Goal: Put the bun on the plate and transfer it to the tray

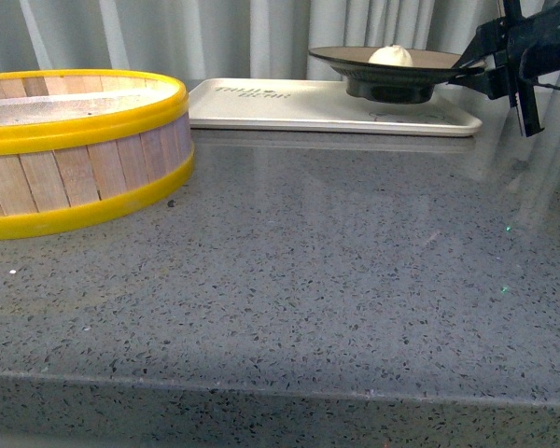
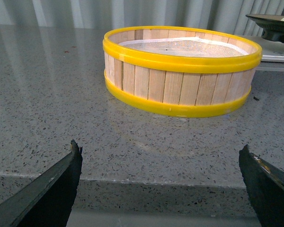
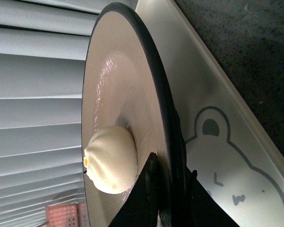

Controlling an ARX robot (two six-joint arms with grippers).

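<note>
A speckled grey stone tabletop fills the front view, with pale pleated curtains behind it. At 12 o'clock, along the far edge, lies a flat rectangular cream-white tray with rounded corners and faint lettering. Over the tray's right end, at about 1 o'clock, is a wide shallow plate with a brown-grey inside and a glossy black rim and foot. A small round white steamed bun with a pinched top sits at the plate's centre. Whether the plate's foot touches the tray cannot be told.

The black right tool reaches in from 2 o'clock and pinches the plate's rim. In the right wrist view its fingers clamp the rim from both faces, near the bun, with a cartoon bear outline printed on the tray beneath.

At 9 o'clock stands a round wooden steamer basket with yellow bands. The left tool, seen only from its own wrist, is spread wide and holds nothing, low over the tabletop's near edge and facing the basket.
</note>
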